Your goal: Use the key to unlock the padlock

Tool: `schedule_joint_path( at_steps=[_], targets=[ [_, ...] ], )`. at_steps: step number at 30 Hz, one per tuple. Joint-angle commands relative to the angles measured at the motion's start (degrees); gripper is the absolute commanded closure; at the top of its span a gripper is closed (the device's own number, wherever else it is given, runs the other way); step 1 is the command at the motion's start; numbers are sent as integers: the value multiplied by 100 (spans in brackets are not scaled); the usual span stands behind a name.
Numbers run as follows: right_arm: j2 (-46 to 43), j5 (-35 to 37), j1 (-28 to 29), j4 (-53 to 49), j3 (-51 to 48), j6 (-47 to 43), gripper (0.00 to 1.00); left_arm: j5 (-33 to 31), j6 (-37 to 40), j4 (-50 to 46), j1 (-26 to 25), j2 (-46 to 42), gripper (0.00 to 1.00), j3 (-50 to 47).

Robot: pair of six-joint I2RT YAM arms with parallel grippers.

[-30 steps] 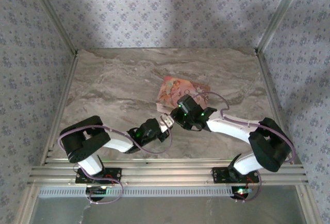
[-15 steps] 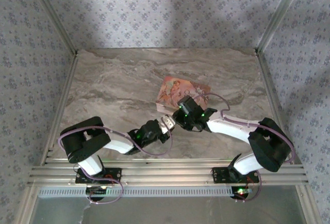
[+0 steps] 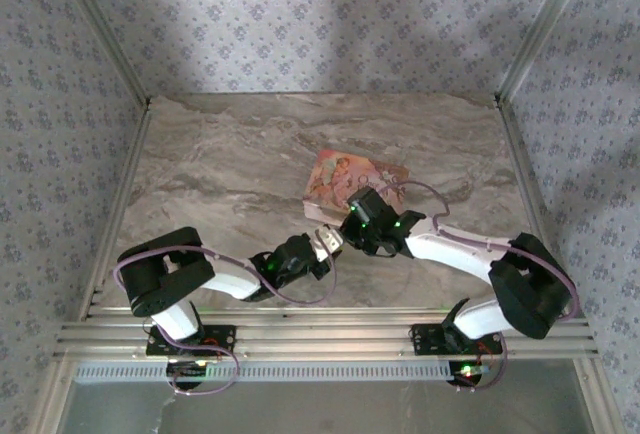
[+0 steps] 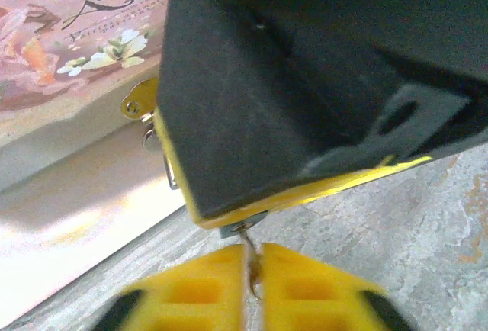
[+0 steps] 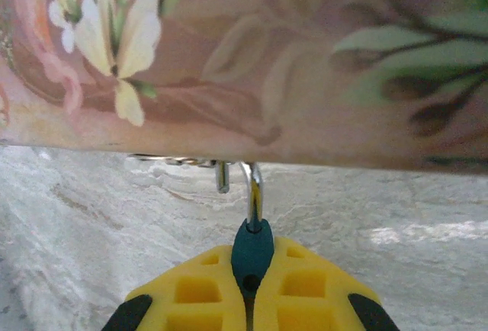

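One padlock point(image 5: 252, 250), one key point(image 4: 247, 257), one box point(image 3: 345, 174)

Grey marbled bench point(image 3: 220, 164) enclosed by patterned walls, pink illustrated box point(image 3: 355, 176) lying flat right of centre, left end effector point(image 3: 325, 242) and right end effector point(image 3: 346, 228) meeting tip to tip just before the box's near edge, both arms reaching low over the bench.

A grey marbled table point(image 3: 220, 179) bears a pink illustrated flat box point(image 3: 340, 172) near its middle.
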Motion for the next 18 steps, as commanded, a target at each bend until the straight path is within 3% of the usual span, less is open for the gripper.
schedule_joint_path(
  at_steps=[1,8,18],
  targets=[
    [-92,203,-168,-450,37,-593,100,-254,-179,-230,7,-148,71,129],
    [15,176,-495,-860,110,-1384,100,-330,-558,-388,103,-496,65,-86],
    [4,99,-751,-642,139,-1493,100,-418,-800,-694,199,-780,65,-183]
  ],
)
